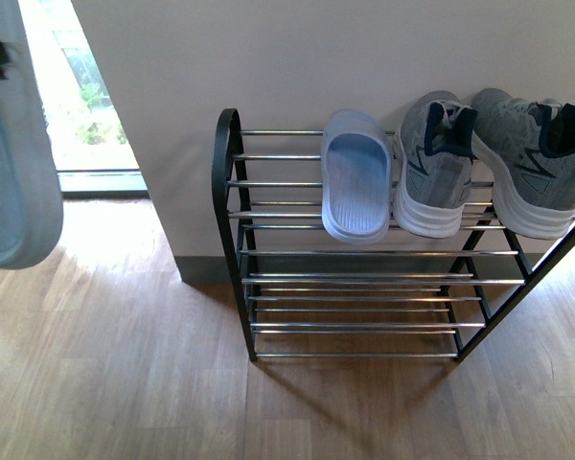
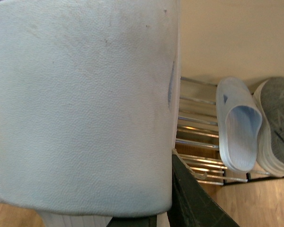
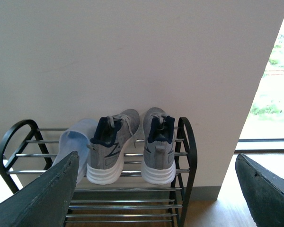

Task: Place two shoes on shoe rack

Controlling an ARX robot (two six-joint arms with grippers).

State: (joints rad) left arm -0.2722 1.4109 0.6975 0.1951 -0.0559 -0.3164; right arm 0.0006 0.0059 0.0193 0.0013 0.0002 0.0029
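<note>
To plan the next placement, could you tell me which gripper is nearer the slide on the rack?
Left, judging by wrist views: the slide on the rack looms larger there; the right gripper views it from farther back.

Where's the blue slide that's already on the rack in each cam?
Front: slide on the rack sits mid-frame on the top tier, left of both sneakers.
Left wrist: slide at, right of centre, past the held slide that fills the frame.
Right wrist: slide at, lower left, partly behind a gripper finger.
Shared landmark: the grey sneaker touching it.
</note>
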